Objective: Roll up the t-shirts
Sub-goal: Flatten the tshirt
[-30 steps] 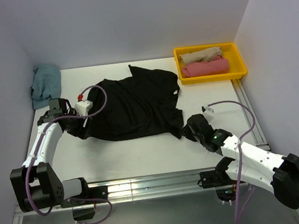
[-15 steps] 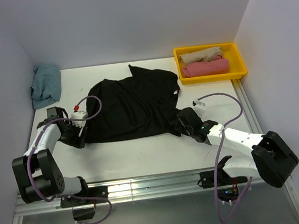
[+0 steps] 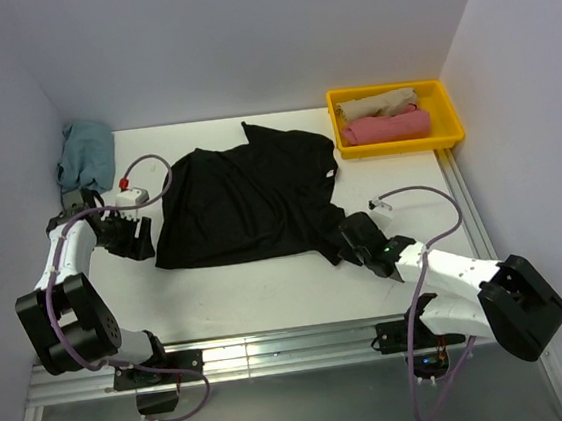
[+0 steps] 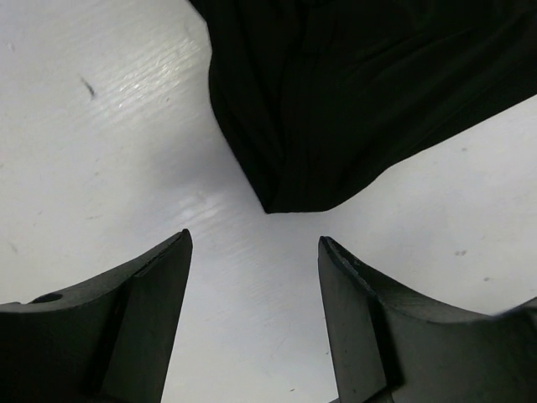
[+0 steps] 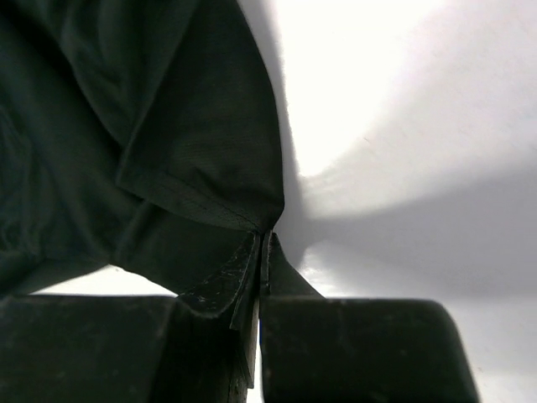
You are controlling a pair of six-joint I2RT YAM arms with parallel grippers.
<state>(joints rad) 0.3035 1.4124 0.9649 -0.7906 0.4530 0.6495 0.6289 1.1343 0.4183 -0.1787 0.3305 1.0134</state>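
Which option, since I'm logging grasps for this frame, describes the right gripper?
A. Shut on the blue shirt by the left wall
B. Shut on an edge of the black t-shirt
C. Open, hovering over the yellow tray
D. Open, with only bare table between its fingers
B: in the right wrist view the right gripper has its jaws pressed together, with a corner of the black t-shirt pinched between them.
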